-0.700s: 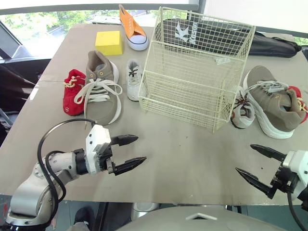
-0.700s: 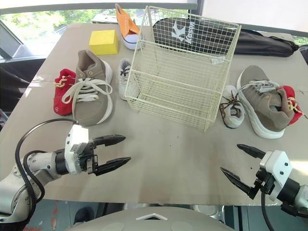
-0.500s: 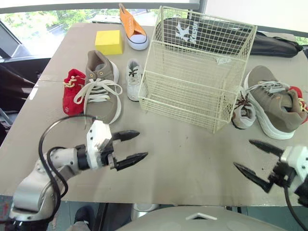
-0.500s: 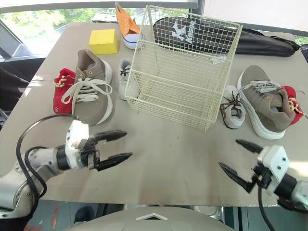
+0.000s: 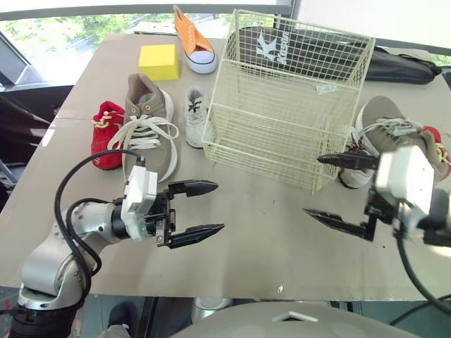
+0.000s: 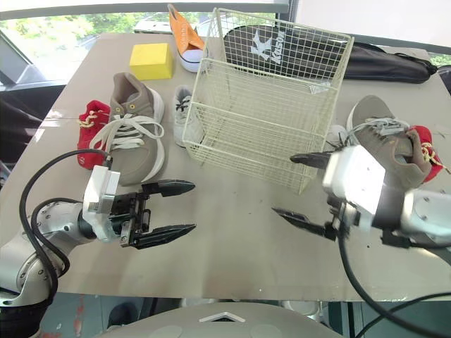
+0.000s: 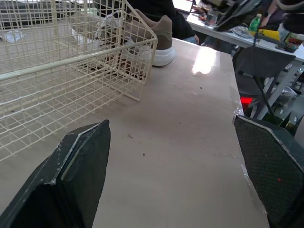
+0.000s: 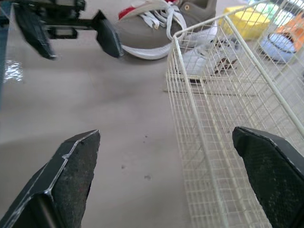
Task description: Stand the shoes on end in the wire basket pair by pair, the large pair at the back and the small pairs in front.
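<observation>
The wire basket is sitting at one o'clock from the left gripper and twelve o'clock from the right gripper. Both grippers are hovering spread wide, gripping nothing.

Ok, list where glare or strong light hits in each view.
Left eye view: bright daylight through the window beyond the grey-brown tabletop, a sheen at its left edge. Left wrist view: a white glare patch on the tabletop near the corner of the cream wire basket. Right wrist view: a small reflection beside the left hand.
</observation>
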You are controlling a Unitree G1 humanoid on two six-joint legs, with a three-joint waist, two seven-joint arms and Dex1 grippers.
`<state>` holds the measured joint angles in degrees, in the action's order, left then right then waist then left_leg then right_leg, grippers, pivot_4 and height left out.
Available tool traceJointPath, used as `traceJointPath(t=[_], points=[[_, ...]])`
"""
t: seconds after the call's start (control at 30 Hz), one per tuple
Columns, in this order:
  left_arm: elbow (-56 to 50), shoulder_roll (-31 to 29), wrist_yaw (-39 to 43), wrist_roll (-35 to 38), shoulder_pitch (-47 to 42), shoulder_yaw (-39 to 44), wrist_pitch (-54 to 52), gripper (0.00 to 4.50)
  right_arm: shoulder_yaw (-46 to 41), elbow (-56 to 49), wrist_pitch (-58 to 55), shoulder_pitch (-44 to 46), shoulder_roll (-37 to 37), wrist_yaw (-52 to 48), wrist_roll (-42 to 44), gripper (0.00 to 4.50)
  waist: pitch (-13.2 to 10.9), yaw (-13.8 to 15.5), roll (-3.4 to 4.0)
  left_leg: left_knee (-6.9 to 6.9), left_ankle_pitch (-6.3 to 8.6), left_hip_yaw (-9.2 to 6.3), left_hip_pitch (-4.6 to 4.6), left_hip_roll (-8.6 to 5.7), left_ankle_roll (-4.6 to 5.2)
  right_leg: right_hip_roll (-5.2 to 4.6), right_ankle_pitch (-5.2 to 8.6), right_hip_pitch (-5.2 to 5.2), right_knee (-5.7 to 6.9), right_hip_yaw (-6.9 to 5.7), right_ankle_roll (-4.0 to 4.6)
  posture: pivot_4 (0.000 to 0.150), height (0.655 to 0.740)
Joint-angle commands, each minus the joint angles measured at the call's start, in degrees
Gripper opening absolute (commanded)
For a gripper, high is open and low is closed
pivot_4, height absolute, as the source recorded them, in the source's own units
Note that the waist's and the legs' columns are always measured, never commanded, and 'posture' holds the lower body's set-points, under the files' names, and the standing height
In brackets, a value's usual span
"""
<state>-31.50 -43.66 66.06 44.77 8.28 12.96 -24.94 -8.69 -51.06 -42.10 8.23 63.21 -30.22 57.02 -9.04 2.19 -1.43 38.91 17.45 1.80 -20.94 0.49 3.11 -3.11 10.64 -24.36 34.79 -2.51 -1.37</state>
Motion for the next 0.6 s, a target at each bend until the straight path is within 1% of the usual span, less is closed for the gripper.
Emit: traceJointPath(t=[0.03, 0.07, 0.17, 0.2, 0.23, 0.27, 0.3, 0.33, 0.37, 0.4, 0.47, 0.5, 0.6], points=[[-2.8, 0.6, -1.4, 0.7, -0.7, -0.1, 0.8, 4.50, 9.2, 4.3, -4.6, 8.8, -1.7, 1.2, -5.4, 4.42, 0.0, -0.1, -0.04, 0.00, 0.00, 0.02, -0.12, 0.00, 0.00, 0.01, -0.01, -0.08, -0.01, 0.01, 0.01, 0.150, 0.7400], [-3.3, 0.9, -2.0, 0.6, -0.6, -0.2, 0.8, 4.50, 12.9, 5.5, -6.2, 11.6, -1.6, 0.0, -8.0, 4.42, 0.0, -0.1, -0.04, 0.00, -0.01, 0.03, -0.18, -0.01, 0.00, 0.03, -0.12, -0.15, -0.01, 0.04, 0.19, 0.150, 0.7400], [-4.2, 1.5, -3.6, 0.3, -0.1, -0.3, 0.9, 4.50, 21.4, 9.5, -8.3, 17.8, -2.6, -2.8, -15.1, 4.42, 0.0, 0.0, -0.04, 0.00, -0.03, 0.00, -0.36, -0.03, -0.02, 0.02, -0.14, -0.28, -0.03, 0.01, 0.24, 0.150, 0.7400], [-4.4, 1.6, -3.9, 0.3, 0.2, -0.3, 0.9, 4.50, 23.6, 11.1, -8.5, 19.5, -3.4, -3.1, -17.3, 3.91, 0.0, -0.1, -0.04, 0.01, -0.04, -0.01, -0.37, -0.04, -0.04, 0.02, -0.14, -0.29, -0.04, 0.01, 0.24, 0.150, 0.7400], [-4.7, 1.8, -4.3, 0.5, 0.7, -0.2, 0.8, 4.50, 26.2, 12.4, -8.2, 21.4, -3.9, -4.3, -20.1, 3.69, 0.0, -0.2, -0.04, 0.01, -0.06, 0.01, -0.40, -0.04, -0.07, 0.02, -0.14, -0.30, -0.08, 0.01, 0.24, 0.150, 0.7400], [-5.1, 1.9, -4.7, 0.5, 1.1, -0.2, 0.8, 4.50, 28.3, 13.3, -7.8, 22.9, -4.0, -5.8, -22.5, 3.18, 0.0, -0.6, -0.04, 0.02, -0.06, 0.01, -0.43, -0.05, -0.07, 0.02, -0.15, -0.32, -0.10, 0.01, 0.24, 0.150, 0.7400], [-5.5, 1.9, -5.1, 0.5, 1.6, -0.2, 0.9, 4.50, 29.9, 14.0, -7.2, 24.2, -4.3, -7.4, -24.3, 2.76, 0.1, -0.9, -0.06, 0.04, -0.05, 0.04, -0.42, -0.05, -0.06, 0.03, -0.15, -0.33, -0.10, 0.05, 0.23, 0.150, 0.7400], [-5.9, 2.0, -5.5, 0.7, 2.0, -0.1, 0.8, 4.50, 30.8, 14.5, -7.1, 25.2, -4.9, -8.6, -25.5, 2.46, 0.1, -1.1, -0.09, 0.08, -0.02, 0.03, -0.43, -0.05, 0.00, 0.01, -0.15, -0.32, -0.09, 0.03, 0.23, 0.150, 0.7400], [-6.3, 2.0, -5.8, 0.8, 2.4, -0.1, 0.7, 4.50, 31.2, 14.8, -7.2, 25.8, -5.4, -9.5, -26.1, 1.76, 0.1, -1.3, -0.09, 0.11, -0.01, 0.04, -0.42, -0.05, 0.01, 0.01, -0.15, -0.31, -0.07, 0.03, 0.22, 0.150, 0.7400], [-6.7, 2.0, -6.2, 0.9, 2.9, 0.2, 0.6, 4.50, 32.1, 15.0, -6.1, 26.6, -5.3, -11.4, -27.6, 1.34, 0.1, -1.4, -0.11, 0.16, 0.06, 0.03, -0.42, -0.05, 0.13, 0.01, -0.15, -0.30, -0.04, 0.02, 0.21, 0.150, 0.7400], [-7.2, 1.8, -6.5, 1.2, 3.8, 0.7, 0.6, 4.50, 33.9, 15.5, -1.5, 27.4, -4.0, -16.1, -32.3, 0.33, 0.1, -1.5, -0.07, 0.22, 0.07, 0.03, -0.40, -0.05, 0.14, 0.01, -0.08, -0.30, 0.01, 0.03, 0.09, 0.150, 0.7400], [-7.4, 1.7, -6.6, 1.3, 4.2, 0.9, 0.6, 4.50, 34.4, 15.9, 0.1, 27.5, -3.3, -17.7, -34.2, 0.06, 0.1, -1.5, -0.07, 0.22, 0.06, 0.03, -0.40, -0.04, 0.14, 0.02, -0.05, -0.31, 0.03, 0.02, 0.04, 0.150, 0.7400], [-8.1, 1.6, -6.7, 1.7, 5.8, 1.5, 0.7, 4.50, 33.4, 18.4, 5.8, 27.2, -2.2, -22.7, -37.6, 0.06, 0.0, -1.5, -0.04, 0.22, 0.07, 0.03, -0.36, -0.03, 0.14, 0.03, -0.04, -0.31, 0.08, 0.01, 0.00, 0.150, 0.7400]])
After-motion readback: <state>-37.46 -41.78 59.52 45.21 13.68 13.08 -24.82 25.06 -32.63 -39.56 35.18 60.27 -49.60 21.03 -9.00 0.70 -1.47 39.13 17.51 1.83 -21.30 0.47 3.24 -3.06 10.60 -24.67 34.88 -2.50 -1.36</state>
